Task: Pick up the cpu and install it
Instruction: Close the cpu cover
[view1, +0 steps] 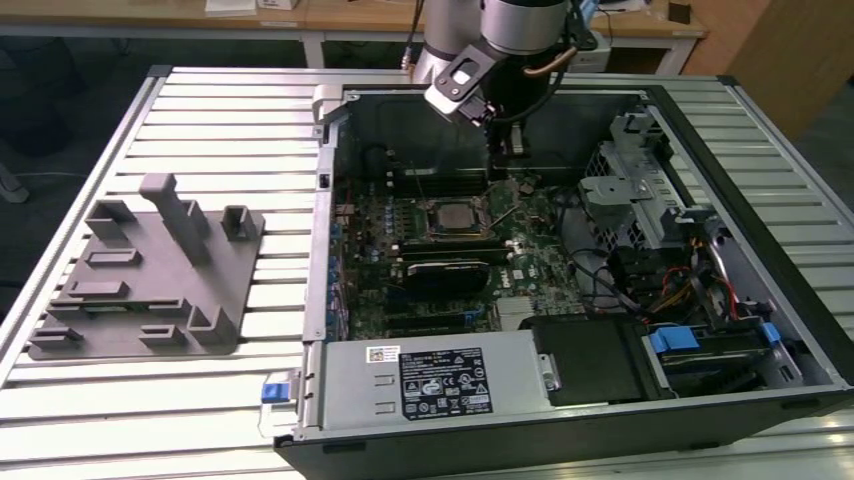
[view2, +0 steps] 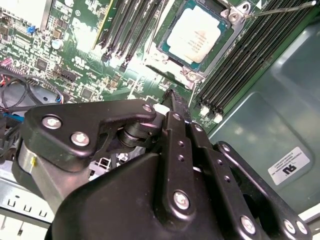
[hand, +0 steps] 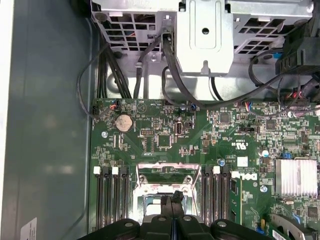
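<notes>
The cpu (view2: 195, 36), a silvery square chip with a pale rim, lies flat inside the black-framed socket (view2: 176, 59) on the green motherboard; in the exterior view the cpu (view1: 453, 215) sits mid-board. My gripper (view1: 505, 162) hangs over the board just beyond the socket, apart from the chip. Its black fingers (view2: 173, 102) are pressed together with nothing between them. In the first wrist view the fingers (hand: 173, 200) cover part of the socket frame (hand: 165, 172). A thin metal lever (view2: 280, 7) stands up beside the socket.
The open computer case (view1: 320, 250) lies on a slatted metal table (view1: 200, 120). A grey plastic fixture block (view1: 147, 270) rests at the exterior view's left. Memory slots (view2: 127, 30), cables (view1: 627, 280), a drive cage (view1: 641, 150) and a power supply (view1: 427, 380) surround the socket.
</notes>
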